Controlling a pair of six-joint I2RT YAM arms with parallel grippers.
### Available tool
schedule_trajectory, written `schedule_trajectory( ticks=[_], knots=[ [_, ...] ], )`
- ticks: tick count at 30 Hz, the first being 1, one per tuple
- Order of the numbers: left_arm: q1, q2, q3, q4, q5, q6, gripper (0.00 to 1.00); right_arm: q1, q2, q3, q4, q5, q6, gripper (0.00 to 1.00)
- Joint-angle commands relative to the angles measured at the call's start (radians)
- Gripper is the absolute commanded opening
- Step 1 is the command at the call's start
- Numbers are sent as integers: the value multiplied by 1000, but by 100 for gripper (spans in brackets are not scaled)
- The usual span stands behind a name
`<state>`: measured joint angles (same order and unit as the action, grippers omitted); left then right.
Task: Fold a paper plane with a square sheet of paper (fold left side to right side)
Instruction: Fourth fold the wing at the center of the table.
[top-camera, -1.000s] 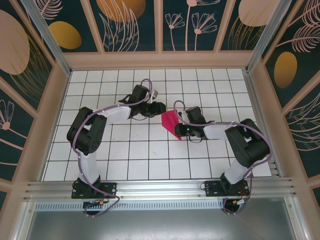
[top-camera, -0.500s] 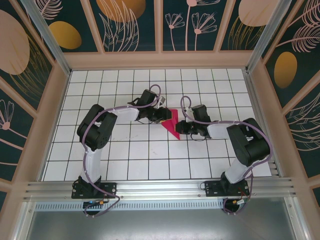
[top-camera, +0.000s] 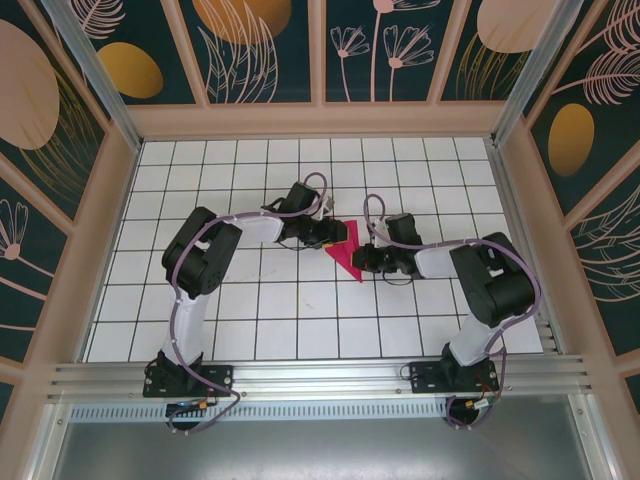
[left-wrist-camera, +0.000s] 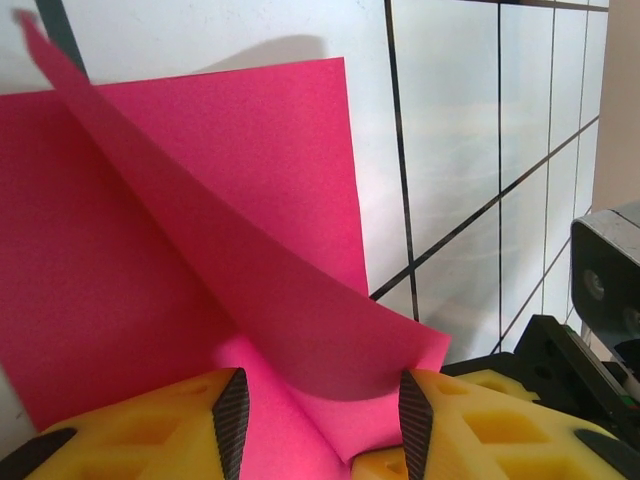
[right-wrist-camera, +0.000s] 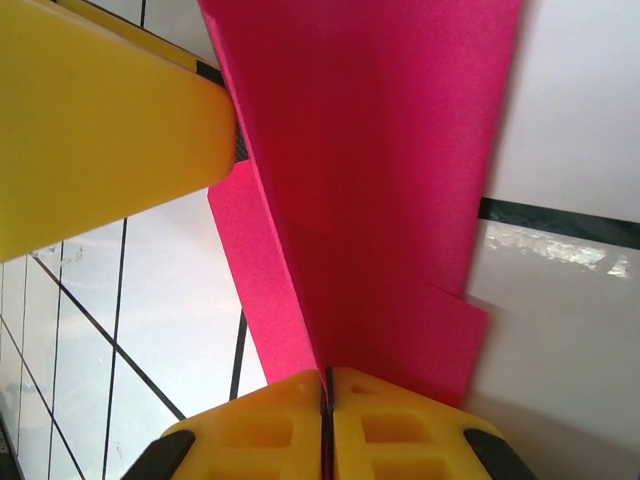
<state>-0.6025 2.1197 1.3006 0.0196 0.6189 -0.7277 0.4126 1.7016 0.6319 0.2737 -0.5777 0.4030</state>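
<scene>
- White grid-tiled table (top-camera: 250, 310), fenced by pale wooden rails and dark panels (top-camera: 260, 50) painted with leaves and orange discs: the setting for a fold in progress.
- At the table's middle lies the square sheet of paper (top-camera: 345, 250), vivid magenta and seen from above as a narrow wedge between the two arms, so it is no longer lying open and flat.
- From the left wrist, the sheet (left-wrist-camera: 200, 250) shows one layer on the tiles and a second rising off it in a long diagonal curl that has not been pressed down.
- From the right wrist, the paper (right-wrist-camera: 380, 200) stands up as a ridge, with a small stepped edge of a lower layer showing near the bottom right.
- Right gripper (top-camera: 362, 258) has its yellow fingers together, clamped on the ridge's near end (right-wrist-camera: 325, 390).
- Left gripper (top-camera: 328, 232) stands with its jaws apart, straddling the sheet's near corner (left-wrist-camera: 322, 430) without pinching it. One finger (right-wrist-camera: 100, 130) sits just beside the ridge.
- Progress, as a judgement: the side-to-side fold is under way but not finished, since the flap is raised and no sharp flat crease is visible.
- What is left appears to be flattening this fold, then the wing folds.
</scene>
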Motion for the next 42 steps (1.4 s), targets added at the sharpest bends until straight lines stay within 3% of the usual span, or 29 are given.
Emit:
schedule_trajectory(
  ticks=[1,20,32,42],
  knots=[
    [-6,29,32,-19,-14,2,47,-7,23,-14,37,-25,10,12],
    [-10,71,58,-107,-93,24,46,-13,5,13,32,-42,19,22],
    [-10,69,59,-113,-100,27,46,-69,-112,39,-42,-50,2,41],
    [-10,68,61,-110,-99,25,46,-92,-44,75,-1,-116,36,39]
  ],
)
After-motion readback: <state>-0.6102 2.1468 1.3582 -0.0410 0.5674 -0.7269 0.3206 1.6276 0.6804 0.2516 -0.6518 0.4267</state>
